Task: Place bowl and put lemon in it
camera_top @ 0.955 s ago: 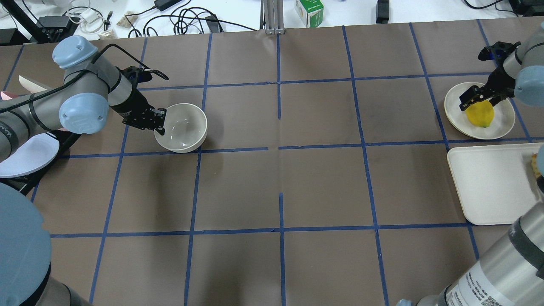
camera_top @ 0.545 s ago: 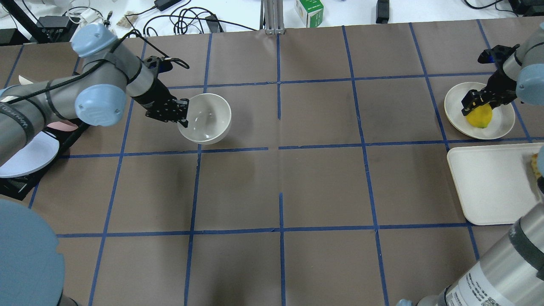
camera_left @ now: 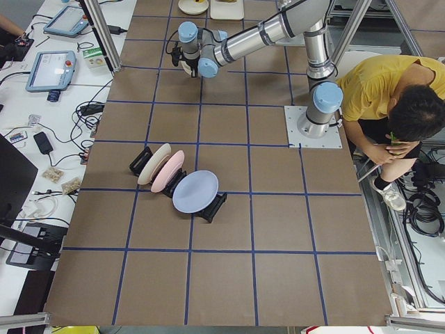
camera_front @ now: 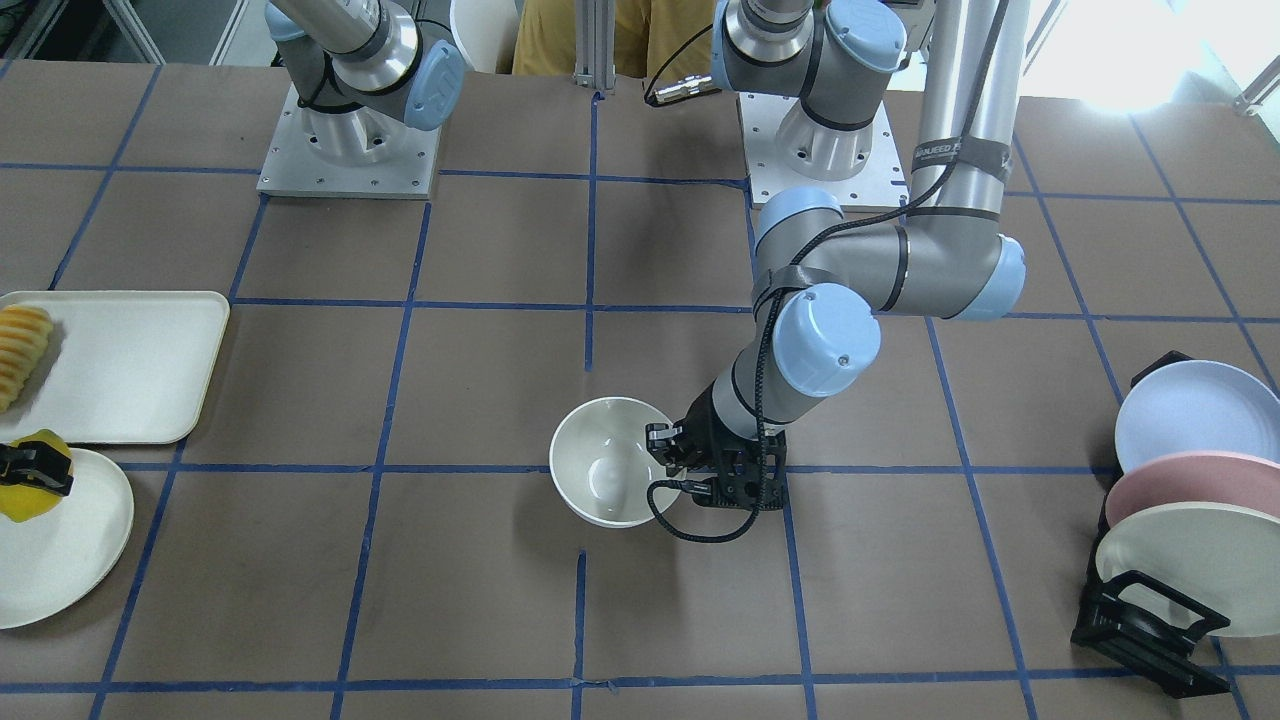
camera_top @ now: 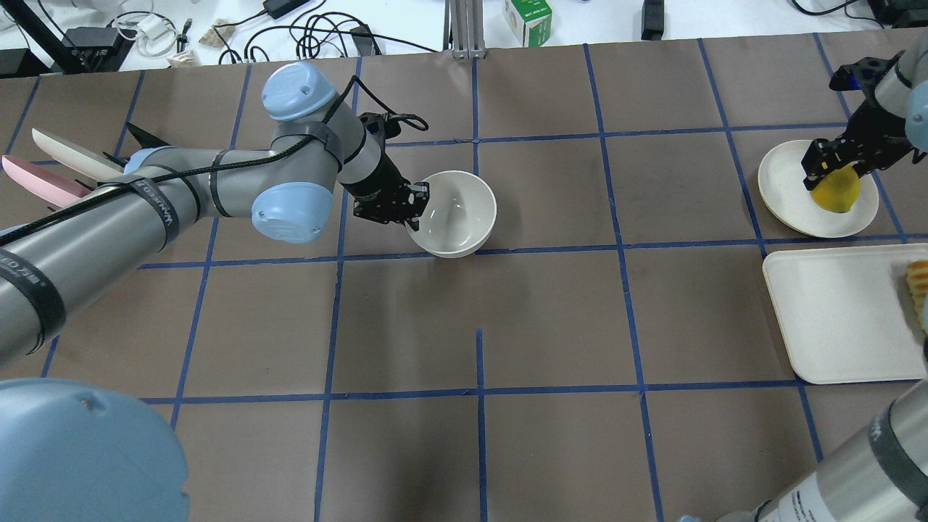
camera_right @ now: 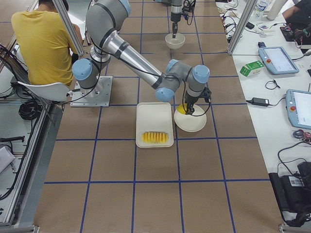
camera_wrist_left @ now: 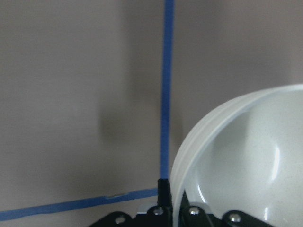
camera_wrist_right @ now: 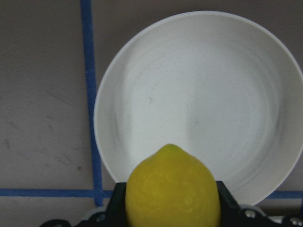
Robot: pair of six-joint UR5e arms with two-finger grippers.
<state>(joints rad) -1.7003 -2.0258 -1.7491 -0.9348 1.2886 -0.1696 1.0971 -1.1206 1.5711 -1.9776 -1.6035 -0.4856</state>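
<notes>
The off-white bowl [camera_top: 457,214] is near the table's middle, gripped at its rim by my left gripper [camera_top: 415,206]. One finger is inside the rim and one outside, as the left wrist view shows [camera_wrist_left: 246,161]. I cannot tell whether the bowl touches the table. It also shows in the front view [camera_front: 605,478]. My right gripper [camera_top: 830,165] is shut on the yellow lemon [camera_top: 837,192]. It holds the lemon over the flat round plate [camera_top: 783,190] at the far right. In the right wrist view the lemon [camera_wrist_right: 173,194] hangs above the plate [camera_wrist_right: 199,94].
A white tray [camera_top: 834,319] with a ridged piece of bread lies just in front of the plate. A black rack of pastel plates [camera_front: 1180,500] stands at the table's left end. A seated person [camera_left: 389,104] is behind the robot bases.
My left arm has carried the bowl to the right, from the table's left part toward its middle. My right gripper with the lemon has shifted slightly right over the plate.
</notes>
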